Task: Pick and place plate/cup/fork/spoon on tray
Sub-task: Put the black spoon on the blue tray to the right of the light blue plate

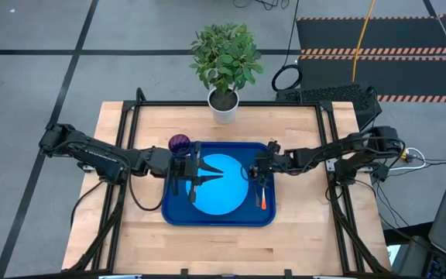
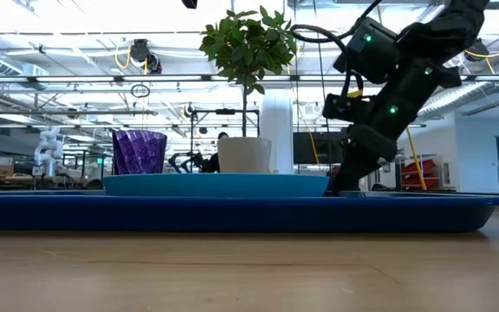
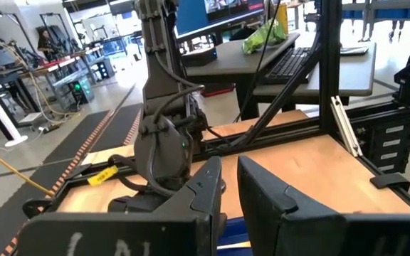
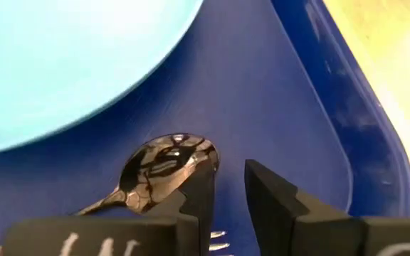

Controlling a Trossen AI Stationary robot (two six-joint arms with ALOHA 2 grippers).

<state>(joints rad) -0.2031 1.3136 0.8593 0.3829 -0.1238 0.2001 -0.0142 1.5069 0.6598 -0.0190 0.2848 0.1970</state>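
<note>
The dark blue tray (image 1: 265,221) lies mid-table with the light-blue plate (image 1: 223,194) on it. The purple cup (image 1: 179,143) stands at the tray's far left corner. The fork (image 1: 262,201) lies along the tray's right side, orange handle toward the near edge. The dark spoon (image 4: 164,167) lies on the tray floor between plate and right rim. My right gripper (image 4: 230,181) slants down over it, open by a narrow gap, with only tray and fork tines (image 4: 218,240) seen through the gap. My left gripper (image 3: 231,174) hangs level above the plate's left part, a narrow gap between its fingers and nothing in it. My right gripper comes down slanting from the table's right. One fingertip (image 4: 201,181) stands at the rim of the spoon's bowl (image 4: 180,153) and covers part of it; whether it touches the spoon, I cannot tell. The spoon's handle runs off beside that finger, not between the two.
A potted plant in a white pot (image 1: 224,107) stands at the table's far edge. Black frame rails (image 1: 122,132) run along both sides. Bare wood (image 1: 215,248) lies between the tray and the near edge.
</note>
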